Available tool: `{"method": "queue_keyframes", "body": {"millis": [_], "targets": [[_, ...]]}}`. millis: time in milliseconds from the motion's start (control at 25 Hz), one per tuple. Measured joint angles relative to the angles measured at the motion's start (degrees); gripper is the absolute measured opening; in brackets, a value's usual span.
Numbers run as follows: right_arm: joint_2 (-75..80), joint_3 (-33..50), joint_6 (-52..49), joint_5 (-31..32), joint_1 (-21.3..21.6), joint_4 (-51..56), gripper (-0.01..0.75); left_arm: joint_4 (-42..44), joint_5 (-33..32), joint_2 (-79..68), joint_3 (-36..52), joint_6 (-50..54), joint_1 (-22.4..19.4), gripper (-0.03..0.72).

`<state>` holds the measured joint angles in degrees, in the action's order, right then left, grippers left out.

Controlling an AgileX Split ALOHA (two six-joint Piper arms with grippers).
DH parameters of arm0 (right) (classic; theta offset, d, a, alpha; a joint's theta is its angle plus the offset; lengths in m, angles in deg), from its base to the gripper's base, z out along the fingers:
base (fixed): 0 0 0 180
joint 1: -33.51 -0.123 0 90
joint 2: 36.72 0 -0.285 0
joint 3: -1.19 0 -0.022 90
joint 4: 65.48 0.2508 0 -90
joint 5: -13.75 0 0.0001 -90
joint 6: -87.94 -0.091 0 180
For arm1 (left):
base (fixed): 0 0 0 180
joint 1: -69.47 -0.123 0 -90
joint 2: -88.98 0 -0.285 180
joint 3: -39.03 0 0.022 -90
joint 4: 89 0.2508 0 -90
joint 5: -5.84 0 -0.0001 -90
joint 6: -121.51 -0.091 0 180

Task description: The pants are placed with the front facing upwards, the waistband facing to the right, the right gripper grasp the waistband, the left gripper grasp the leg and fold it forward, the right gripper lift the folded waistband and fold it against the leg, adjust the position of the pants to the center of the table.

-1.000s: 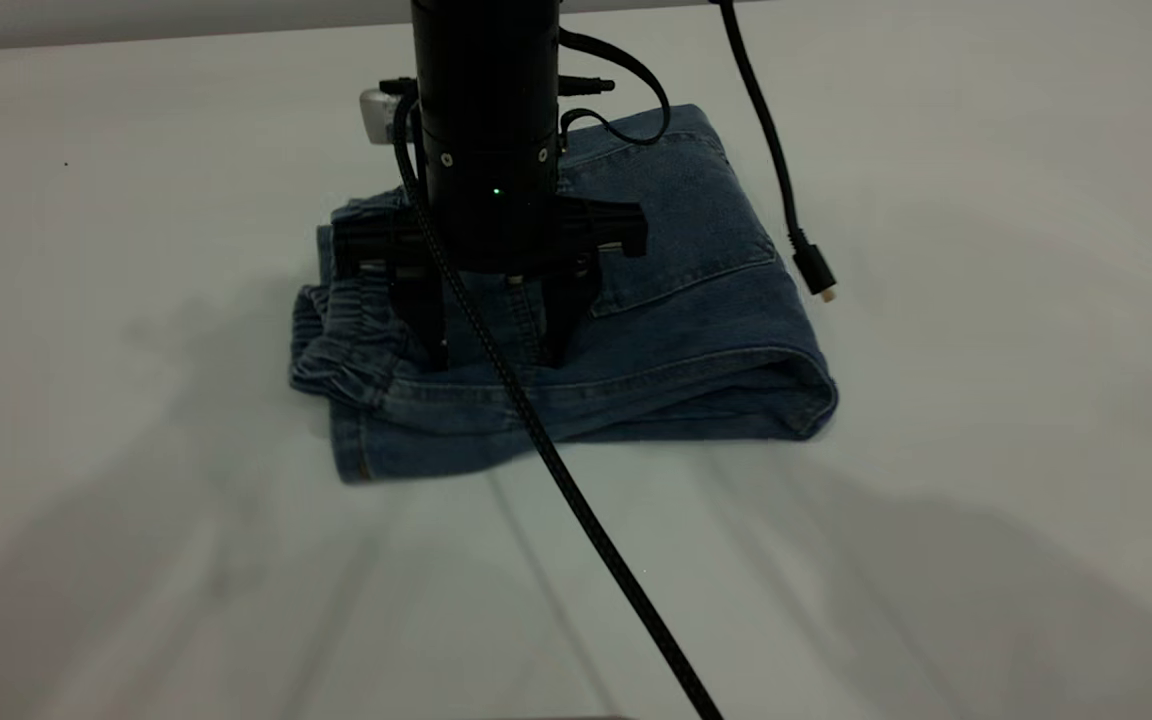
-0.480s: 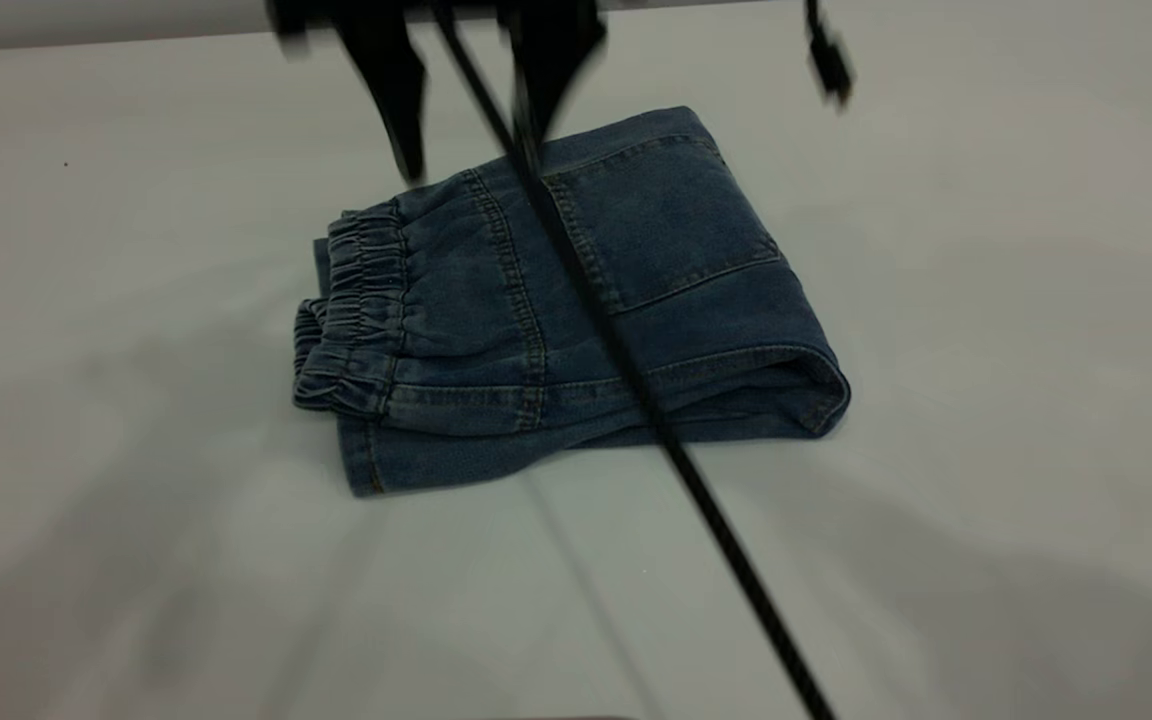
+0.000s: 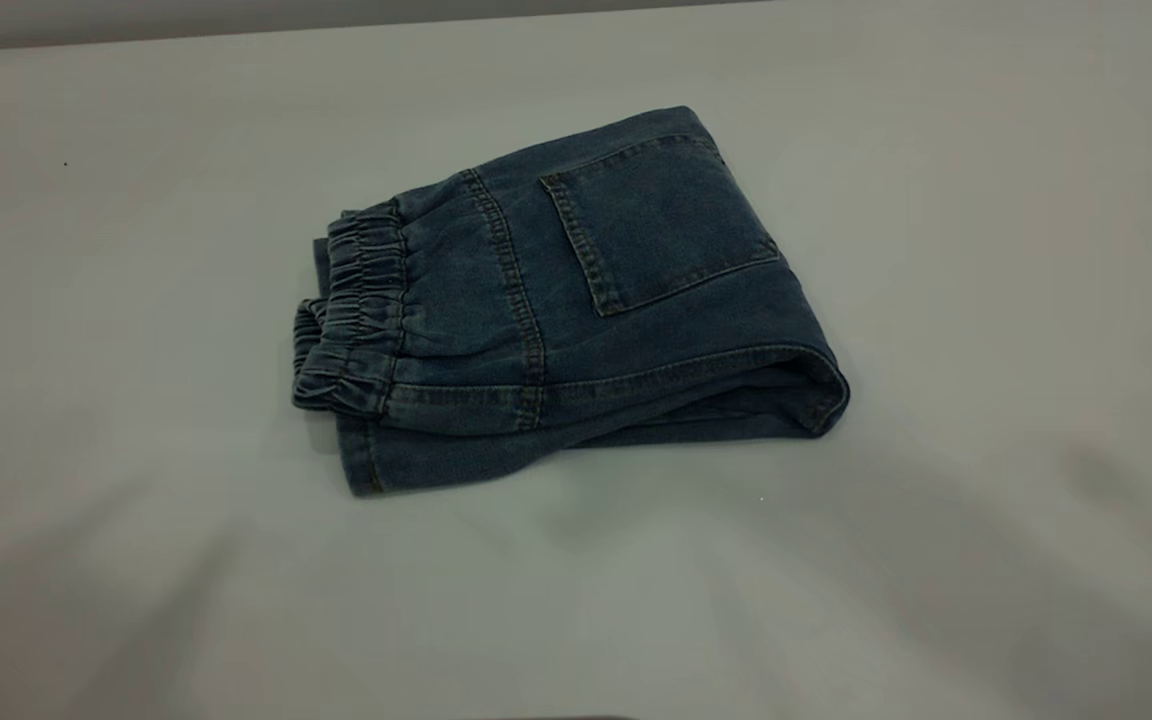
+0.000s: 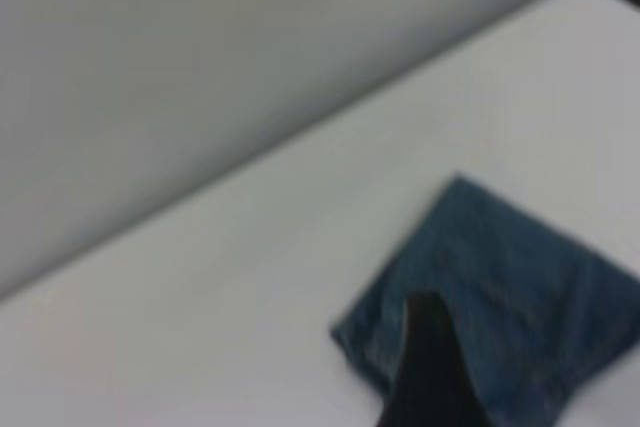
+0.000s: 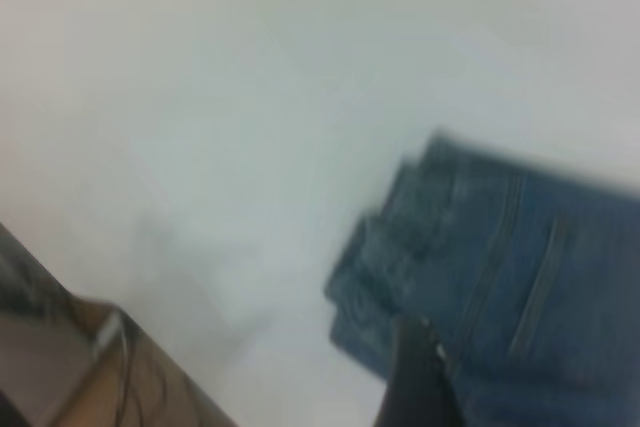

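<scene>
The pants (image 3: 576, 300) lie folded into a compact bundle on the white table (image 3: 936, 520), with a back pocket (image 3: 656, 230) facing up. The gathered waistband (image 3: 356, 310) is at the bundle's left end, over a leg hem. Neither gripper shows in the exterior view. In the left wrist view a dark part of my left gripper (image 4: 430, 367) hangs above one corner of the pants (image 4: 530, 287), apart from the cloth. The right wrist view has a dark part of my right gripper (image 5: 415, 377) above the pants (image 5: 520, 277), close to the waistband (image 5: 375, 267).
Bare tabletop surrounds the bundle on all sides. The table's far edge (image 3: 336, 30) runs along the top of the exterior view. Past a table edge, the right wrist view shows brown furniture with a cable (image 5: 90, 367). A grey wall (image 4: 200, 67) stands behind the table.
The black gripper that stood open on the pants near the waistband has lifted up and out of the exterior view, taking its cables with it. The pants have stayed in place.
</scene>
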<state>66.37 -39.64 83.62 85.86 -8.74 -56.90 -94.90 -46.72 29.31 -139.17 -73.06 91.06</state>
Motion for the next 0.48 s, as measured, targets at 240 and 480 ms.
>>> {"method": "queue_keyframes", "body": {"millis": [240,480], "targets": [[-18.9,6.5,1.8,0.3,0.0,-5.5,0.421,3.2,-13.6,3.6,-0.1,0.1,0.0,0.461],[-39.9,25.6,0.6,0.8,0.0,-12.0,0.421,3.9,-14.6,3.7,0.9,3.9,0.0,0.461]]}}
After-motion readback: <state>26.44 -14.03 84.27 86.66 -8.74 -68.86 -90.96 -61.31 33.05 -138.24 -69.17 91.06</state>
